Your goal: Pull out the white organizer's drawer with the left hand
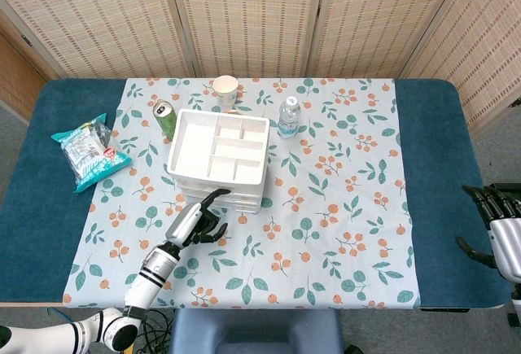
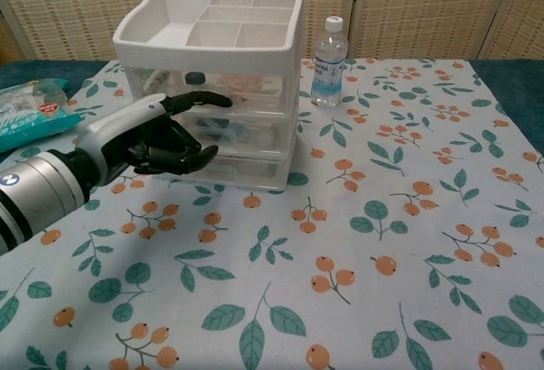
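Note:
The white organizer (image 1: 217,156) stands at mid-table with a compartment tray on top (image 2: 137,27) and three clear drawers (image 2: 252,134) stacked below, all pushed in. My left hand (image 1: 199,220) is right in front of those drawers. In the chest view the left hand (image 2: 160,139) has one finger stretched out along the top drawer's front, with the other fingers curled in near the middle drawer. I cannot tell whether it touches a drawer, and nothing shows in its grasp. My right hand (image 1: 498,225) hovers past the table's right edge with its fingers apart, holding nothing.
A water bottle (image 2: 328,61) stands just right of the organizer. Behind it are a paper cup (image 1: 225,89) and a green can (image 1: 165,115). A snack bag (image 1: 88,151) lies at the far left. The floral cloth (image 1: 342,207) covers the table's middle.

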`<control>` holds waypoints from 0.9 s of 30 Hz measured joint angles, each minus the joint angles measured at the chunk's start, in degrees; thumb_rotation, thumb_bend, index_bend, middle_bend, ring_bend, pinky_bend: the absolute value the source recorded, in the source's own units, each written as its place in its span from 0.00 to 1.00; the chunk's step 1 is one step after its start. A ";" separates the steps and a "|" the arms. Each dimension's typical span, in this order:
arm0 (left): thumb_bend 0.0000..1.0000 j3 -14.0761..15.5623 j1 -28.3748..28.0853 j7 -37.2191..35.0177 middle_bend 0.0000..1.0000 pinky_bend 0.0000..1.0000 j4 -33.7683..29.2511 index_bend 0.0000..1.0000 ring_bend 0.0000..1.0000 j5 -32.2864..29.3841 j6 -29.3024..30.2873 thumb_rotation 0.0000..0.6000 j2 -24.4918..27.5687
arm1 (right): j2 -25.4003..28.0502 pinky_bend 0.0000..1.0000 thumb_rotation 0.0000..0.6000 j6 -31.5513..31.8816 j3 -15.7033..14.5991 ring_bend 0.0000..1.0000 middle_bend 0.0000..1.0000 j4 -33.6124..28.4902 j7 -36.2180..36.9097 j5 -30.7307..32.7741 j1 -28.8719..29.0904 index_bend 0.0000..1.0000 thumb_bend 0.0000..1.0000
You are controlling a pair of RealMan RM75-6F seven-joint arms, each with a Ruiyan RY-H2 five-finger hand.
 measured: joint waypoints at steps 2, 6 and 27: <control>0.43 0.04 -0.11 -0.63 0.94 1.00 0.24 0.12 0.92 0.01 -0.25 1.00 -0.20 | -0.07 0.18 1.00 -0.03 -0.01 0.16 0.18 0.15 0.13 0.01 -0.01 0.11 0.25; 0.43 0.14 -0.24 -1.22 0.94 1.00 0.89 0.15 0.92 0.05 -0.35 1.00 -0.78 | -0.12 0.18 1.00 -0.09 -0.02 0.16 0.18 0.38 0.35 0.13 -0.07 0.11 0.25; 0.43 0.77 -0.01 -2.94 0.94 1.00 1.95 0.19 0.92 0.84 0.53 1.00 -1.94 | -0.12 0.18 1.00 -0.18 0.01 0.16 0.18 0.42 0.32 0.17 -0.16 0.11 0.25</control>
